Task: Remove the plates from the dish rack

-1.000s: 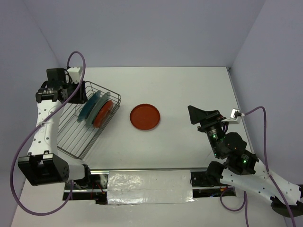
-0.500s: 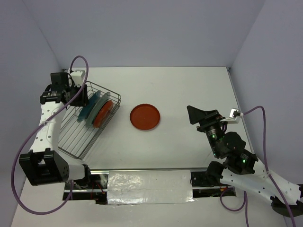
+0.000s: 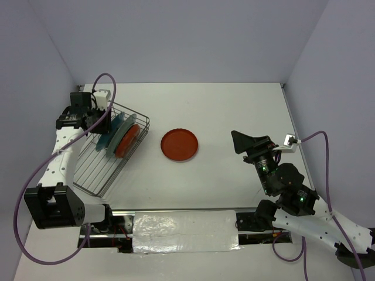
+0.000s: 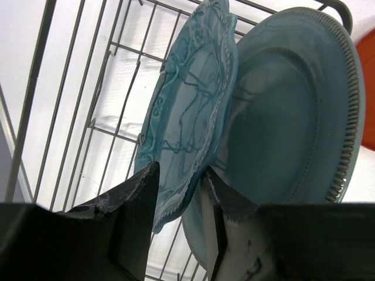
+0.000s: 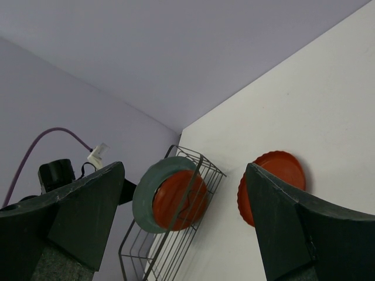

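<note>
Top: one red plate (image 3: 179, 144) out on the white table (image 3: 234, 111); three are left in the rack (image 3: 99, 164).
Left wrist: left gripper (image 4: 179, 187) astride the teal plate (image 4: 193, 111) rim, pinch not clear; grey plate (image 4: 293, 117) just beside.
Right wrist: right gripper (image 5: 184, 175) spread wide, empty; lilac walls (image 5: 176, 47).

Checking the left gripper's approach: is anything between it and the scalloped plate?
Nothing visible. The left gripper straddles the scalloped plate at its rim, one finger between it and the grey plate.
</note>
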`<state>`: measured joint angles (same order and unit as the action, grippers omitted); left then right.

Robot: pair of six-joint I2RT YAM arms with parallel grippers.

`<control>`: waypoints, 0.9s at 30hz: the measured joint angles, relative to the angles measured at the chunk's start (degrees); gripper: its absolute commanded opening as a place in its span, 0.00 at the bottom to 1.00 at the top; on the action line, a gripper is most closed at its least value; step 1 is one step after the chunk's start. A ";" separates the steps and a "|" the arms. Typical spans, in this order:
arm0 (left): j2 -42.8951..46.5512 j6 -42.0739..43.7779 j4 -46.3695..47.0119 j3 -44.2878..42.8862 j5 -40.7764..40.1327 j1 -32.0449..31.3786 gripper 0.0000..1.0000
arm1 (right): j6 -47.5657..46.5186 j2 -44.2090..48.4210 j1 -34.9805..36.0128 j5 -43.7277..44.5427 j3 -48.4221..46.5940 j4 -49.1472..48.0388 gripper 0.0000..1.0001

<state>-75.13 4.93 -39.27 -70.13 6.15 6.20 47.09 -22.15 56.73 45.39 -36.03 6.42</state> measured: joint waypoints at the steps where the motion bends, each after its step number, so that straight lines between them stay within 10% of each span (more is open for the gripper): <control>1: 0.00 0.20 0.02 0.00 -0.39 -0.15 0.45 | 0.00 0.00 0.00 0.00 0.00 0.00 0.90; 11: -0.85 0.92 0.15 0.00 -2.45 -1.64 0.43 | 0.00 0.02 0.00 0.00 0.00 -0.04 0.91; 20: -2.05 1.14 0.00 -0.87 -0.57 -2.03 0.01 | 0.00 0.02 0.00 0.00 0.02 -0.07 0.90; 27: -4.39 1.07 -1.07 -3.37 -0.13 -1.99 0.00 | 0.00 -0.02 0.00 0.00 0.02 -0.07 0.91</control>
<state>-79.53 6.00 -40.34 -73.49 6.02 4.21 47.09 -22.17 56.73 45.39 -36.01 6.35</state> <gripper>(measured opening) 0.291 0.906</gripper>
